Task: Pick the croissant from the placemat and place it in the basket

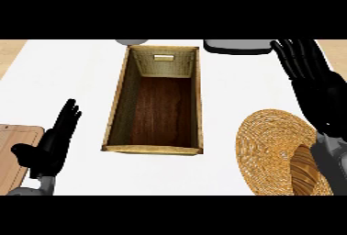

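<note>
1. Counter top was plain white, running wide across the view; a strip of pale wood-toned surface showed past it at the far left & far right corners.
2. Basket sat mid-counter, long & narrow, woven tan walls, dark brown wood floor inside. Nothing lay in it. A small slot handle showed in its far end wall.
3. Placemat, round, woven straw, lay at the right, near edge of the counter, well apart from the basket.
4. Croissant rested on the placemat's near-right part, brown & striped, partly hidden by the grey forearm.
5. Right hand was up over the far right of the counter, fingers straight & spread, holding nothing, above & beyond the placemat, not touching the croissant.
6. Left hand rested at the left near edge, fingers up & straight, close together, thumb out to the side, nothing in it.
7. Wooden board w/ a rounded corner poked in at the left edge, just beside the left hand.
8. Far edge: a grey round thing just behind the basket, only partly in view; a dark-rimmed grey tray-like object to its right, near the right hand's fingertips. Couldn't tell what either was.
</note>
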